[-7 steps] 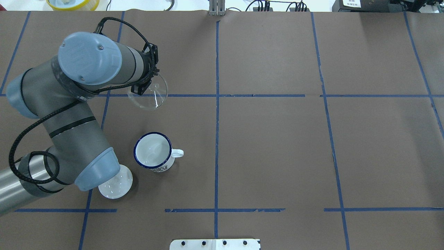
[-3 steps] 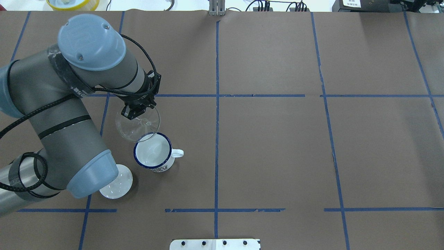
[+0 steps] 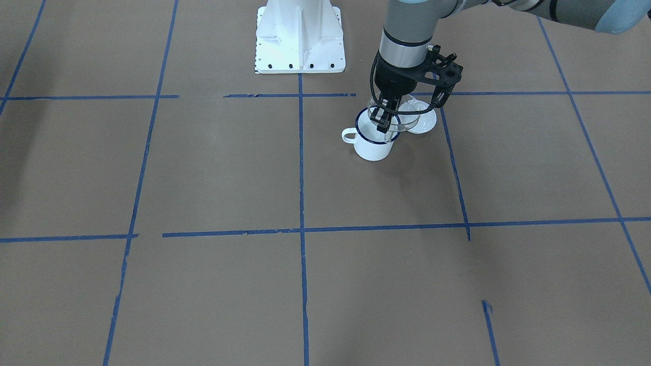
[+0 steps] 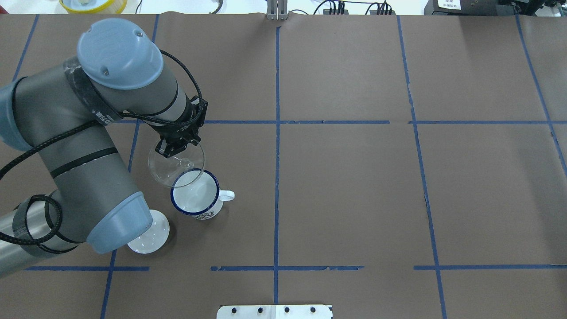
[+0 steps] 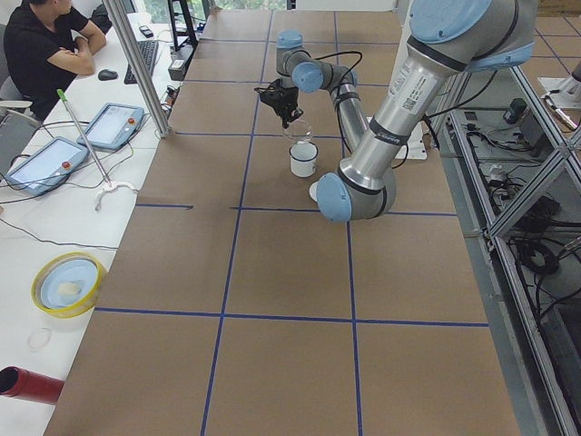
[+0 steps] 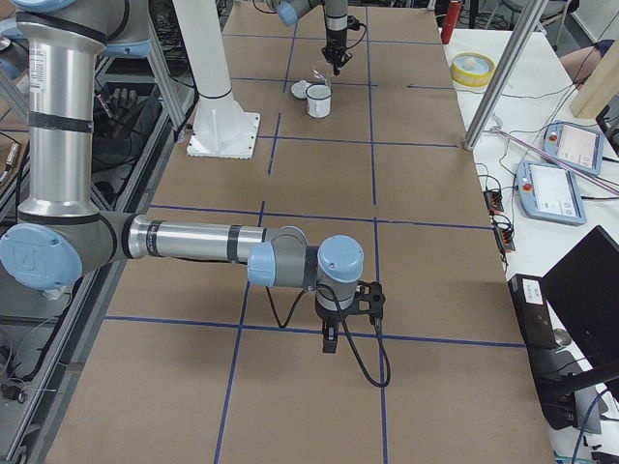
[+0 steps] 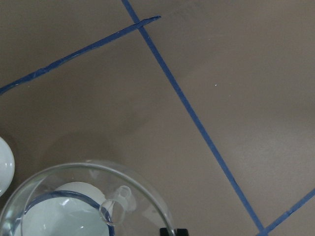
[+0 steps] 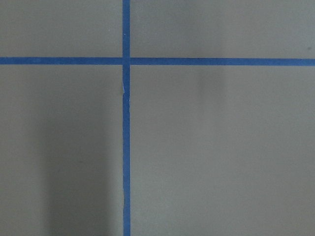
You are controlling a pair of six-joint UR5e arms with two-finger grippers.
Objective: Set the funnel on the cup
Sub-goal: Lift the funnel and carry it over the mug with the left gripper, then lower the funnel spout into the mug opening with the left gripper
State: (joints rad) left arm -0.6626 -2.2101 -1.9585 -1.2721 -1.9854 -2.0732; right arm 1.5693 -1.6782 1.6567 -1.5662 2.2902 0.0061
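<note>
My left gripper (image 4: pixel 175 148) is shut on the rim of the clear funnel (image 4: pixel 176 163) and holds it above the table. The funnel overlaps the far left rim of the cup (image 4: pixel 195 193), a white mug with a blue rim and its handle pointing right. In the front-facing view the funnel (image 3: pixel 394 119) hangs just over the mug's mouth (image 3: pixel 374 142). In the left wrist view the mug (image 7: pixel 64 216) shows through the funnel (image 7: pixel 147 196). My right gripper (image 6: pixel 330 340) hangs low over bare table, far from the mug; I cannot tell whether it is open.
A white domed lid (image 4: pixel 148 237) lies on the table just left of and nearer than the mug, partly under my left arm's elbow. Brown paper with blue tape lines covers the table. The robot's white base plate (image 3: pixel 300 35) stands at the near edge.
My left gripper has carried the funnel from the far grid line towards me, to just over the mug's far left rim. In the last half second it barely moved.
</note>
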